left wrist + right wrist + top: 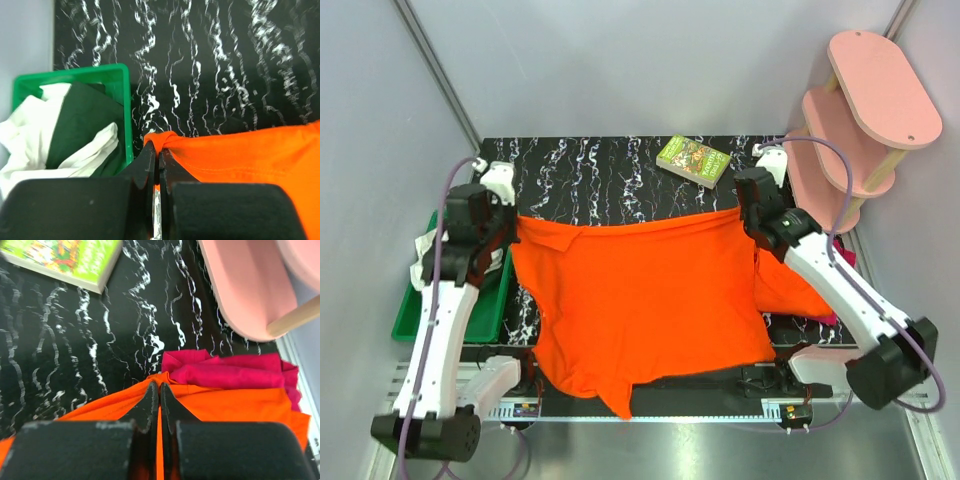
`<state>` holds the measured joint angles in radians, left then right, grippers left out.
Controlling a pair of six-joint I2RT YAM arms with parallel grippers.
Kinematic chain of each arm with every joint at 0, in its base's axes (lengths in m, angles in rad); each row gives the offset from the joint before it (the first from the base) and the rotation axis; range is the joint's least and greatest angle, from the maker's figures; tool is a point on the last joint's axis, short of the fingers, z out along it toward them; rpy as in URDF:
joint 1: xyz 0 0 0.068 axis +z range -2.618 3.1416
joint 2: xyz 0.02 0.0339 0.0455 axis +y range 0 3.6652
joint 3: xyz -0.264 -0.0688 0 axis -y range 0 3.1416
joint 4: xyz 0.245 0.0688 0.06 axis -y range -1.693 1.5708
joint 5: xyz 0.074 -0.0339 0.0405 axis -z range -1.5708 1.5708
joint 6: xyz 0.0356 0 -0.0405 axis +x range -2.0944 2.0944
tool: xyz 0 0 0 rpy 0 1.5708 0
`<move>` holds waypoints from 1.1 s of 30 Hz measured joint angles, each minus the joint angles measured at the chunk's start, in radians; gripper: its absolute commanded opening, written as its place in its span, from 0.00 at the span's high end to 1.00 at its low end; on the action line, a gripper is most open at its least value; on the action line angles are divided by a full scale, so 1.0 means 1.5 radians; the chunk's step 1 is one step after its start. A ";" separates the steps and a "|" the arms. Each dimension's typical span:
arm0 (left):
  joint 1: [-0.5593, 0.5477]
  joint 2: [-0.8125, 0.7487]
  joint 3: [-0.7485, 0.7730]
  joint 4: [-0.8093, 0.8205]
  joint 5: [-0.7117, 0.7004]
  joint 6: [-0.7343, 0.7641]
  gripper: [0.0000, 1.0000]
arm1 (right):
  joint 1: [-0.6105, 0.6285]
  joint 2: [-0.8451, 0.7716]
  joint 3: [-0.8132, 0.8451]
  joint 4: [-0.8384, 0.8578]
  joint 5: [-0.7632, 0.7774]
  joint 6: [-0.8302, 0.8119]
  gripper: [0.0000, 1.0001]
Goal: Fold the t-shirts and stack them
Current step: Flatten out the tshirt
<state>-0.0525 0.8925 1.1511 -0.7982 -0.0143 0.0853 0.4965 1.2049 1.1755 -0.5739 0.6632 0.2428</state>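
Grips the orange t-shirt (650, 295) at its far-left corner with the left gripper (157, 151), shut tight on cloth. Grips the far-right corner likewise with the right gripper (159, 389). Drapes across the middle of the table (590, 175), past its near edge. Bunched at the table's right edge: magenta t-shirt (227, 372).

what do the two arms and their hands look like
The left arm and right arm are white links with black joints, a lilac cable along each. The left hand and right hand are black, with two tapered black fingers.

2 orange t-shirts (640, 300), 1 magenta t-shirt (230, 372), 1 book (693, 161), 1 bin (75, 71).
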 measured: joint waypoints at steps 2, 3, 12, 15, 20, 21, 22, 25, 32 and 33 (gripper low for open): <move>0.000 0.038 -0.025 0.036 0.000 0.006 1.00 | -0.016 0.042 -0.007 0.018 -0.004 0.014 1.00; 0.000 0.061 -0.034 0.054 0.000 0.009 1.00 | -0.022 0.060 -0.007 0.027 -0.005 0.019 1.00; 0.000 0.287 -0.035 0.190 -0.022 0.028 1.00 | -0.078 0.267 0.010 0.105 -0.034 0.040 1.00; 0.000 0.356 -0.002 0.213 -0.028 0.027 1.00 | -0.099 0.330 0.045 0.113 -0.048 0.042 1.00; -0.001 0.474 0.107 0.234 -0.036 0.022 1.00 | -0.131 0.414 0.135 0.124 -0.067 0.045 1.00; -0.001 0.497 0.132 0.239 -0.038 0.020 1.00 | -0.139 0.431 0.155 0.126 -0.071 0.045 1.00; -0.001 0.521 0.161 0.241 -0.041 0.018 1.00 | -0.146 0.446 0.174 0.127 -0.076 0.046 1.00; -0.001 0.585 0.239 0.250 -0.045 0.013 1.00 | -0.167 0.490 0.227 0.131 -0.090 0.047 1.00; -0.015 0.715 0.374 0.258 -0.056 0.010 1.00 | -0.203 0.597 0.335 0.140 -0.123 0.051 1.00; -0.019 0.730 0.384 0.257 -0.059 0.010 1.00 | -0.207 0.612 0.348 0.140 -0.126 0.051 1.00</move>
<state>-0.0807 1.9873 1.7267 -0.4126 -0.1028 0.0998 0.1856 2.1235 1.6978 -0.3634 0.4747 0.3199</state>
